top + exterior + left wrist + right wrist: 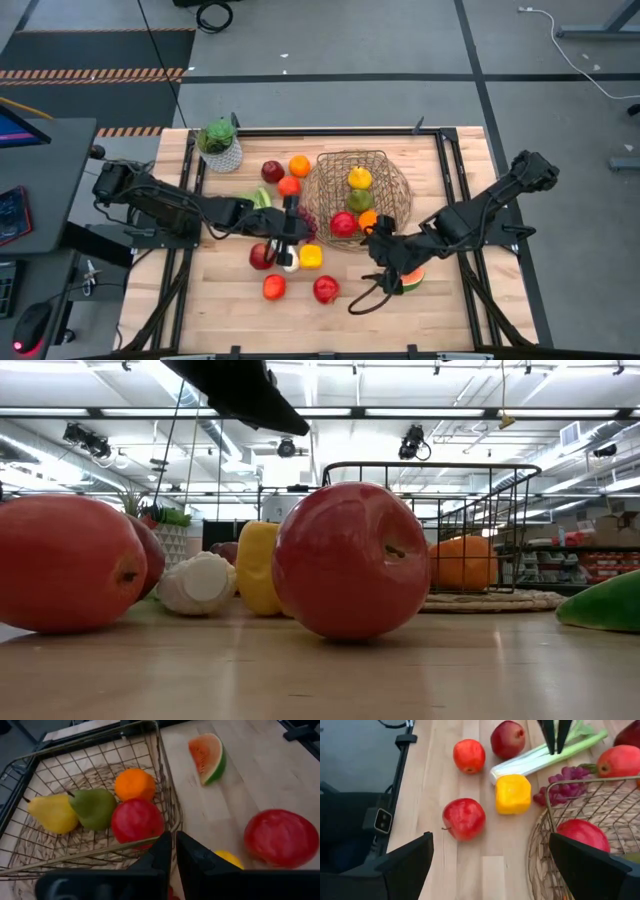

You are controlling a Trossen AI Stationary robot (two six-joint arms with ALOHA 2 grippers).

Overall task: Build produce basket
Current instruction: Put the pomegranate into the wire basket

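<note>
The wire basket [330, 170] holds a yellow pear [359, 178], a green pear [359, 199], a red apple [343, 224] and an orange [367, 219]. On the table beside it lie a leek [540, 756], purple grapes [565, 779], a yellow pepper [513, 794], red apples [464, 818] and a watermelon slice [412, 280]. My left gripper [290, 235] is shut and points at a slant toward the basket from its left; it also shows in the right wrist view [555, 747]. My right gripper [490, 870] is open and empty at the basket's near rim. My left gripper's shut fingertips [551, 745] stand high over the table, pointing at a slant. They do not touch the leek. Nothing shows between the fingers in the left wrist view.
A potted green plant [220, 145] stands at the far left. A dark red apple [272, 171], an orange [299, 165] and another red fruit [290, 186] lie left of the basket's far side. Bare wood shows along the near edge [200, 300].
</note>
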